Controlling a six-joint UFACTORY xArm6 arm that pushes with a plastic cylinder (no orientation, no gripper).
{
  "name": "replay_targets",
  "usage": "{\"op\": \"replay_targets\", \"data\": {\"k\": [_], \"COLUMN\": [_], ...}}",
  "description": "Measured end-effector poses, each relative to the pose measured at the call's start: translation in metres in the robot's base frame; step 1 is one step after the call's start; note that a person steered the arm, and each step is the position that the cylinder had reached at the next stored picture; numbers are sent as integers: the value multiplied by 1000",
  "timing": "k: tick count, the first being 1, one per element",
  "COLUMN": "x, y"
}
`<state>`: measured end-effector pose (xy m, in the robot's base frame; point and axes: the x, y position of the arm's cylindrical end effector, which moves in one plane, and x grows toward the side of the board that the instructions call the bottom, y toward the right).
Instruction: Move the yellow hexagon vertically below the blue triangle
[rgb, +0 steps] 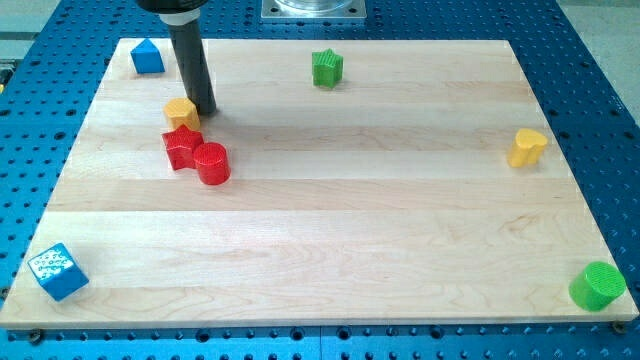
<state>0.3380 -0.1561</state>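
- Yellow hexagon (181, 111): touching my tip (203, 108) on its right side, red star (181, 146) just below.
- Blue triangle (147, 56): near, up-left.
- No claw, bare rod, gripping nothing.

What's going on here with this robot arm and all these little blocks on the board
A robot arm with a dark rod is pushing blocks around a wooden board. My tip sits right against the yellow hexagon, on its right side in the view. The blue triangle lies up and to the left, near the board's top-left corner. Just below the hexagon sit a red star-like block and a red cylinder, touching each other. The hexagon is not yet straight below the triangle; it lies slightly to the right.
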Motion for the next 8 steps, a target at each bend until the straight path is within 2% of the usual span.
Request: {"op": "replay_targets", "data": {"k": [1, 3, 6, 8], "x": [15, 31, 46, 0], "y": [-18, 26, -47, -51]}}
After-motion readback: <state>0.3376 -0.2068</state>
